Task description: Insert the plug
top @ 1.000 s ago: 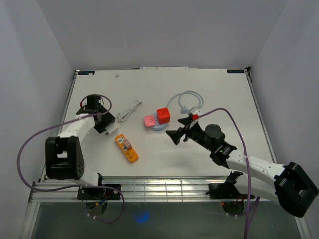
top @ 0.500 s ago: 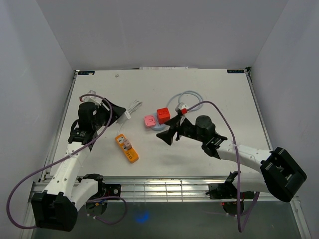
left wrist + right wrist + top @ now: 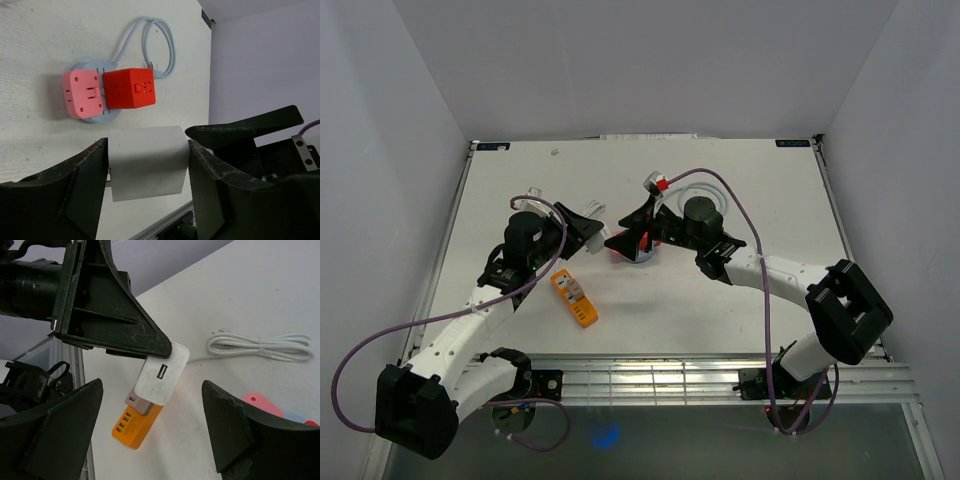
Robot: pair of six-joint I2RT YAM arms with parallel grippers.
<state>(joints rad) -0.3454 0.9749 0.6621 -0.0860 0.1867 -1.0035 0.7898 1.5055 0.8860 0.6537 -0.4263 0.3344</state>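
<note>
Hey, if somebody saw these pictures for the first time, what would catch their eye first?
Probably the white charger clamped between the left fingers, held up over the middle of the table. Just beyond it, the bright pink socket cube and red socket cube sit side by side, with the right fingers spread open close by. An orange power strip lies nearer the arm bases.

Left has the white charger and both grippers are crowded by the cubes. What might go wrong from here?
The open right gripper sits close to the left gripper holding the white charger; they may collide. The red cube and pink cube look unheld, so pressing could just shove them.
</note>
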